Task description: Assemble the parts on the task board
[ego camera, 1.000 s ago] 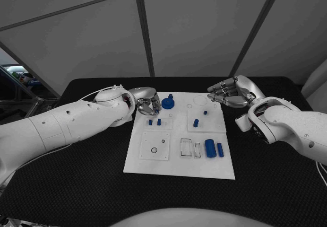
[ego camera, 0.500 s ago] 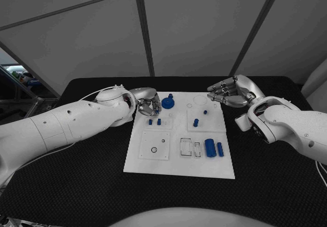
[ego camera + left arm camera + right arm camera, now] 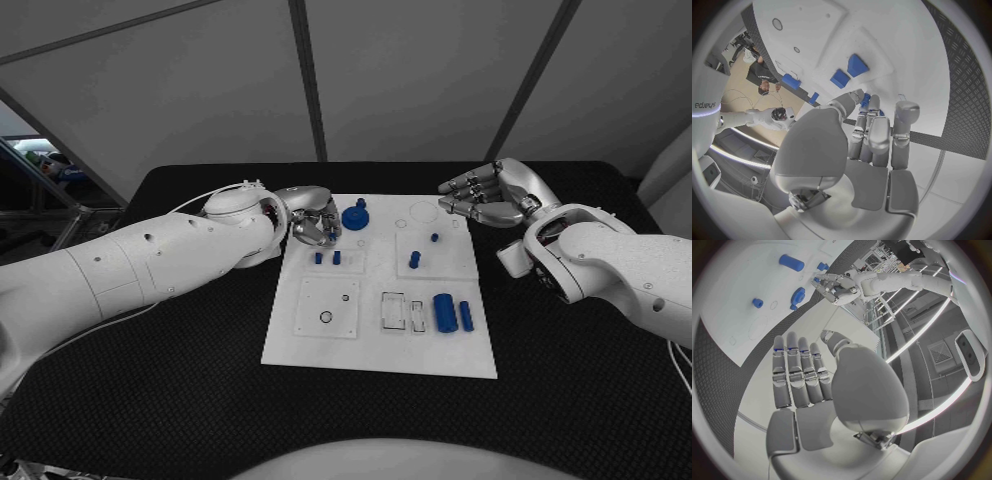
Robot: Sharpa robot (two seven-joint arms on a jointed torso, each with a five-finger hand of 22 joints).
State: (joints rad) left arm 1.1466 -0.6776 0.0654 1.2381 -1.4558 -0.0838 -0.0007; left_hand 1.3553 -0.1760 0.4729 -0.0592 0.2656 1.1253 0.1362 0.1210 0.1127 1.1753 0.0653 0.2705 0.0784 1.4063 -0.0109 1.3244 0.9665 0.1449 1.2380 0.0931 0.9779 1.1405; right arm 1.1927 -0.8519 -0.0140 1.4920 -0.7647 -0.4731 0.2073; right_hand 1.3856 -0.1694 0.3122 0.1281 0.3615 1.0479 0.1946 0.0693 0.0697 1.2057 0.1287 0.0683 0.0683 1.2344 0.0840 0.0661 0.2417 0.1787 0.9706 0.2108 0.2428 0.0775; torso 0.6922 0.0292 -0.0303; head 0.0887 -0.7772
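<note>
On the far part of the white task board (image 3: 381, 345), the round blue part (image 3: 355, 219) stands just beside the left hand (image 3: 313, 218), whose fingers are closed around a small blue part, and it looks light, stiff and smooth, best pinched by its narrow top.

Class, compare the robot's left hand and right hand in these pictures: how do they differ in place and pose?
The left hand hangs over the task board's far left corner, beside the round blue part; the right hand hangs over the board's far right corner. The left hand's fingers point down; the right hand's curl sideways. The left holds a small blue part; the right holds nothing.
</note>
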